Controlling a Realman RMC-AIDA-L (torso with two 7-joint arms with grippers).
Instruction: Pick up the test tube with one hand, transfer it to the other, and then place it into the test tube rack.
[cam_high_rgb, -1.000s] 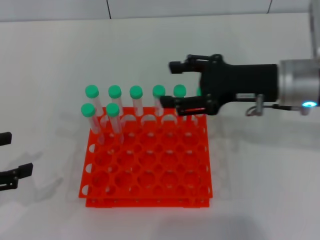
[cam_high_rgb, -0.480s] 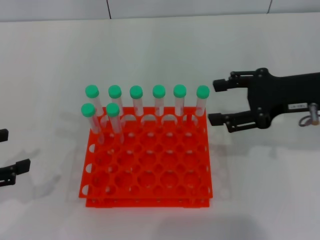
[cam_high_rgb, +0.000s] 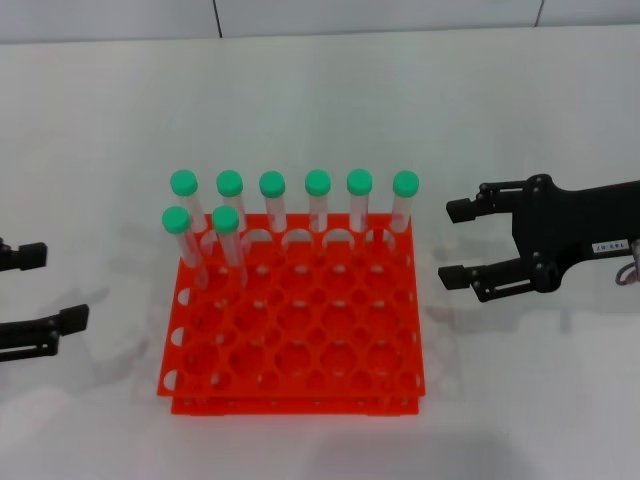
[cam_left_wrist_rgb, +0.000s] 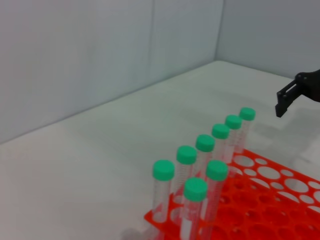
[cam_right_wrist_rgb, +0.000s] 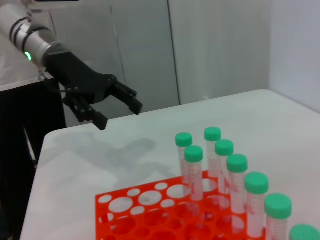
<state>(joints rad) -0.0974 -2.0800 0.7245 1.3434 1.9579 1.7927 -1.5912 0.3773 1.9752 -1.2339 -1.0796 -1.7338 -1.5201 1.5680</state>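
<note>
Head view showed the square orange-red plastic two-tier rack (cam_high_rgb: 295, 320) with its grid of round holes standing mid-table, eight slim clear plastic tubes with round green screw caps upright in it: six in the far row, two in the next row at the rack's left end. The tube at the right end of the far row (cam_high_rgb: 403, 205) looked like the task's test tube, already seated; that's a judgement, since all eight look alike. The black two-fingered right gripper with a small white label strip (cam_high_rgb: 458, 243) hung just off the rack's right edge, jaws spread apart and empty, fingertips pointing toward the rack, that end tube being the one nearest it but clear of the fingers. The tube's long axis was vertical, the jaws level with its upper part, so any regrasp would mean a sideways approach at cap height. The black two-fingered left gripper without a label (cam_high_rgb: 40, 290) sat at the left edge, well apart from the rack, jaws also spread and holding nothing; right wrist view showed it (cam_right_wrist_rgb: 120, 106) far off beyond the rack. Nothing lay on the white tabletop (cam_high_rgb: 320, 110) between either gripper and the rack. The neighbouring tubes in the far row (cam_high_rgb: 272, 200) stood close together, so they would crowd a grasp from the left side.
</note>
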